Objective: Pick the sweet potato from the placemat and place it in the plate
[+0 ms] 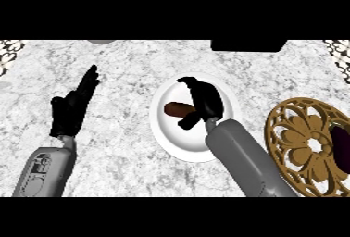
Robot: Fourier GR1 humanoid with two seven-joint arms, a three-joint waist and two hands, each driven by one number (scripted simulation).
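The brown sweet potato (176, 109) lies on the white plate (171, 139) in the middle of the counter. My right hand (206, 102) hovers over the plate, its palm covering the potato's right end. Its fingers reach past the potato on the far side and its thumb (189, 122) sticks out on the near side, both spread apart from the potato. The golden ornate placemat (301, 139) sits to the right of the plate, beside my right forearm. At the left, my left hand (70, 109) rests open with its fingers up, away from the plate.
A dark purple object (340, 148) sits on the placemat at the right edge. A black block (247, 45) stands at the back of the counter. Patterned pieces show in the far corners (10, 46).
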